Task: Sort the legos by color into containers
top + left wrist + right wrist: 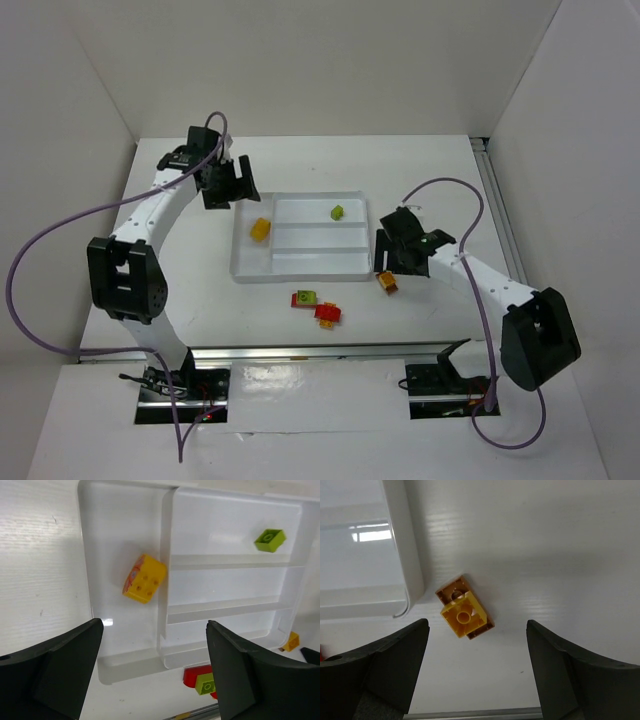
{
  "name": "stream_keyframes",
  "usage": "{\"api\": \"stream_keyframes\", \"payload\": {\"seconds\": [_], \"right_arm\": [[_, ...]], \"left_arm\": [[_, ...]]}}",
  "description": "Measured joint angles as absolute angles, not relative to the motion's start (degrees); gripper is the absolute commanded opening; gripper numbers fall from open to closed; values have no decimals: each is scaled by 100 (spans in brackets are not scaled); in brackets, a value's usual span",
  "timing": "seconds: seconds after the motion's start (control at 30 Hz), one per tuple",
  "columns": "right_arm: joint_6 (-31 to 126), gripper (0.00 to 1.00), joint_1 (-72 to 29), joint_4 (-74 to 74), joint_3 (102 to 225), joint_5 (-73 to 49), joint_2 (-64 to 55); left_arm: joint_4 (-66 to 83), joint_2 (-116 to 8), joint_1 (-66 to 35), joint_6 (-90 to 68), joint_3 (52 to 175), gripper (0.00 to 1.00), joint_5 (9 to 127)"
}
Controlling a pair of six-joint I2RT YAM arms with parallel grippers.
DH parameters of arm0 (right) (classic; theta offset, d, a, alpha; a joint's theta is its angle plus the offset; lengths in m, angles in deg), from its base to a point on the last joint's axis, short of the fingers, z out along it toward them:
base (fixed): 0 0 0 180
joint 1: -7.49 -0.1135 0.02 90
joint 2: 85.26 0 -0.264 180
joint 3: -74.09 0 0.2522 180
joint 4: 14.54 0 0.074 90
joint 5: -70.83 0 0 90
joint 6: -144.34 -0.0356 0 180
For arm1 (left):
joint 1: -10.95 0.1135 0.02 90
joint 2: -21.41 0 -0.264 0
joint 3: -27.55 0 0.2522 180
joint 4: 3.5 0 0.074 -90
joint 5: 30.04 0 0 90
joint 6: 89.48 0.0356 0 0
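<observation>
The translucent white tray [300, 277] lies mid-table. A yellow brick [260, 229] [144, 578] rests tilted in its tall left section, and a lime green brick [338, 212] [270, 540] sits in the far narrow section. My left gripper [228, 190] [155, 665] hangs open and empty above the tray's left end. On the table right of the tray lies a yellow-on-brownish-orange pair [388, 282] [464, 614]. My right gripper [390, 262] [477, 665] stands open just above it, without touching it.
In front of the tray a red-and-green pair [305, 298] [202, 680] and a red-and-yellow pair [328, 313] lie on the table. The tray's corner [400, 555] is close beside the yellow-brown pair. White walls enclose the table on three sides.
</observation>
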State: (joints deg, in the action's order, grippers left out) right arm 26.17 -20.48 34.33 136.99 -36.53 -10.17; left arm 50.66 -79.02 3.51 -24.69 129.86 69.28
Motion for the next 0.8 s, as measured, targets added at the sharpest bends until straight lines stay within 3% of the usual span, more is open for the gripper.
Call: {"api": "stream_keyframes", "payload": {"seconds": [0.17, 0.3, 0.7, 0.8], "right_arm": [[2659, 85, -2048, 3453, 13415, -3186, -1074], [2860, 72, -2048, 3396, 13437, -2945, -848], [3463, 72, -2048, 3346, 13492, -2725, -243], [3546, 66, -2048, 3333, 13559, -2770, -204]], "left_arm": [[5182, -7419, 351, -2450, 13430, 95, 7107], [5226, -7145, 316, -2364, 13646, 95, 7250], [5445, -7174, 288, -2340, 13659, 94, 7352], [5449, -7239, 288, -2340, 13659, 94, 7389]]}}
